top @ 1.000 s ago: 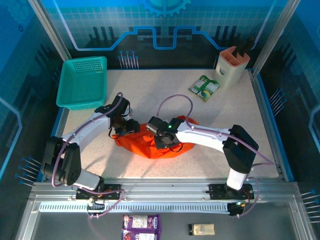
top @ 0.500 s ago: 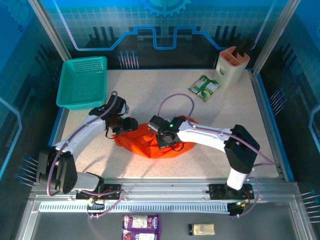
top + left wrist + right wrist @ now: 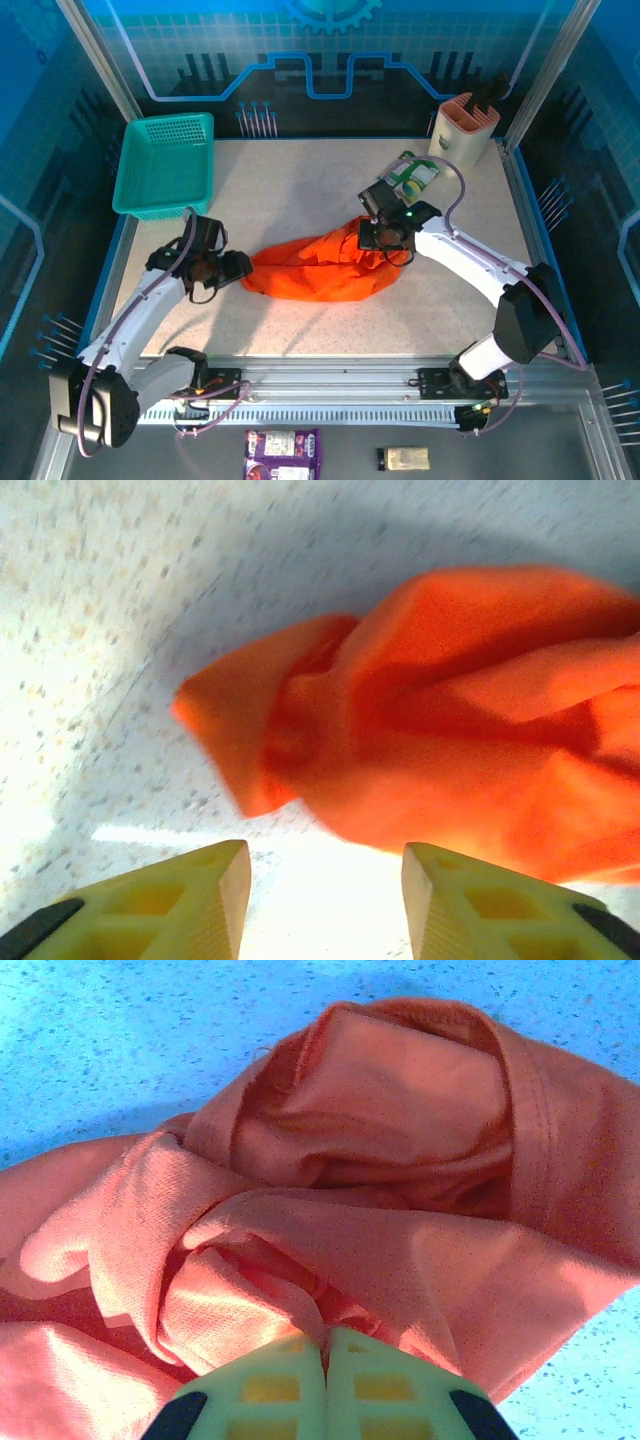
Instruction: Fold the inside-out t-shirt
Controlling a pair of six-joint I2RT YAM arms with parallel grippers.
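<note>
Our right jaws are closed on a fold of the t-shirt point(image 3: 320, 272), right of centre, presumably to draw the bunch out. Our left jaws stand open and empty beside its left end.

t-shirt point(image 3: 320, 268): thin cloth, matt, fine knit, stitched seam
table point(image 3: 300, 190): speckled stone-like top, smooth, faint sheen
basket point(image 3: 165, 165): plastic mesh, slightly glossy
fingers point(image 3: 200, 905) of left gripper point(image 3: 325, 860): yellow plastic, matt, moulded lattice
arm shell point(image 3: 468, 262): white plastic, glossy
frame rail point(image 3: 330, 385): bare metal, brushed, grooved
</note>
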